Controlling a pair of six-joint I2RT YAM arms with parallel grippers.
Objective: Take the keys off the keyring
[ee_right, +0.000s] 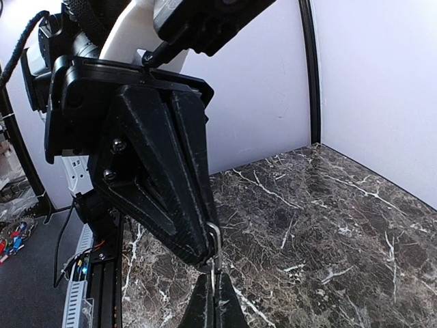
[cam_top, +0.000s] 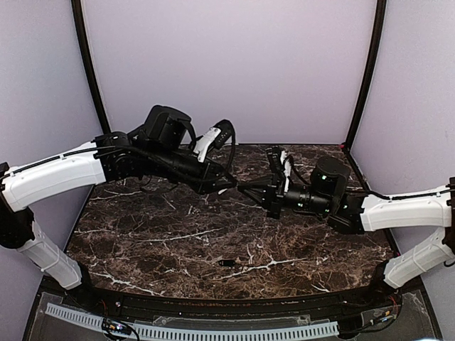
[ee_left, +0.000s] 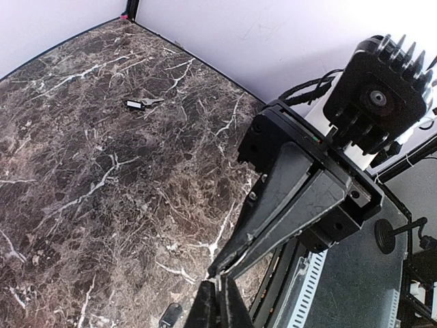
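Note:
Both grippers meet tip to tip above the middle of the marble table (cam_top: 142,241). The thin silver keyring (ee_right: 216,239) stands between them. My left gripper (cam_top: 233,185) (ee_left: 218,290) is shut on its upper part, and my right gripper (cam_top: 243,190) (ee_right: 215,287) is shut on its lower edge. No key shows hanging on the ring. One key (cam_top: 227,263) (ee_left: 143,104), dark with a silvery blade, lies flat on the table near the front. A second small dark oblong piece (ee_left: 171,314) lies on the table under the grippers; I cannot tell what it is.
Pale walls close in the table at the back and both sides, with black posts (cam_top: 366,71) in the corners. A white slotted cable duct (cam_top: 192,330) runs along the near edge, below the tabletop.

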